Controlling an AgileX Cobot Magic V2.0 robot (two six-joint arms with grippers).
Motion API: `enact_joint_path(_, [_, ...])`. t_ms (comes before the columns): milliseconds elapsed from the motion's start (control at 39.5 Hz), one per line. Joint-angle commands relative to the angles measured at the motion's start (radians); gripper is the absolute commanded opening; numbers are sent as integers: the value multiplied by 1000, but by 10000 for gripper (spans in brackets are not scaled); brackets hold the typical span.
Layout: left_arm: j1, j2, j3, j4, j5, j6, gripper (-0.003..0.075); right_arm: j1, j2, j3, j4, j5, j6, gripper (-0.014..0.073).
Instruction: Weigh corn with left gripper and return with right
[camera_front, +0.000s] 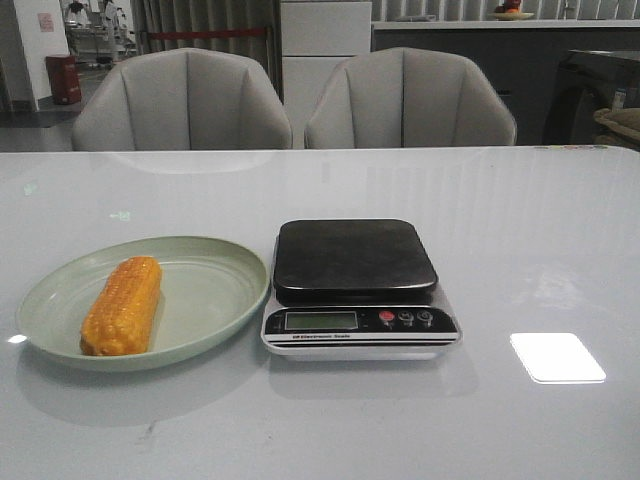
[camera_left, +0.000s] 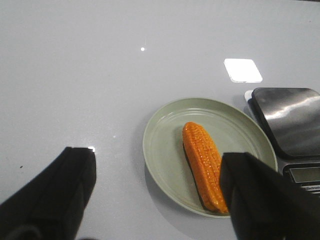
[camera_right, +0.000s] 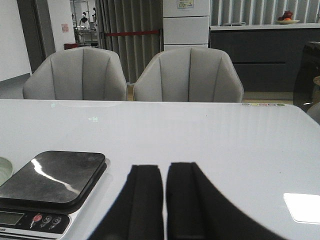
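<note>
The orange-yellow corn (camera_front: 122, 305) lies on a pale green plate (camera_front: 205, 300) at the left of the table; it also shows in the left wrist view (camera_left: 202, 162). A kitchen scale (camera_front: 355, 285) with a dark, bare platform stands just right of the plate. My left gripper (camera_left: 157, 165) is open and empty, hovering above the table, one finger over the corn's near end, the other over bare table beside the plate (camera_left: 165, 150). My right gripper (camera_right: 165, 170) is partly open and empty, low over the table right of the scale (camera_right: 50, 182). Neither gripper shows in the front view.
Two grey chairs (camera_front: 185, 100) stand behind the table's far edge. A bright light reflection (camera_front: 556, 357) lies on the glossy white table right of the scale. A counter and cabinets stand in the background.
</note>
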Motion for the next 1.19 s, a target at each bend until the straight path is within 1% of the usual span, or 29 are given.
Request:
enact_joint_path(0, [-8,87,-62,-24,-75,-6,565,-7,-20,11,-12,-82,-6,195])
enact_joint_path(127, [-35,215,-106,-29,-73,-6,565,-7,-20,11,-12,-82,-6,195])
enact_joint_path(329, [-137,426,-180,-33,-80,-8,565,-7,-20,11,-12,-82,-6,195])
enact_joint_path(557, [-185,644,-285,-60,-78,-8,565,-7,-20,11,-12,-82,-6,195])
enact_joint_path(633, [-187,706,-320,-75,-76,-8,565,-7,-20,11,-12,-82,-6,195])
enact_joint_path(886, [-194,850,-378,-128,-45,-8,565,-7,-20,11,-12,-82,-6,195])
enact_joint_path(962, [-210,882,-385,-136,-27,-8,565,-7,-20,11,-12,-82,-6,195])
enact_joint_path(1165, [-250,954,-387,-149,-33,-8,558,-7,-20,11,-12,-82,-6,195])
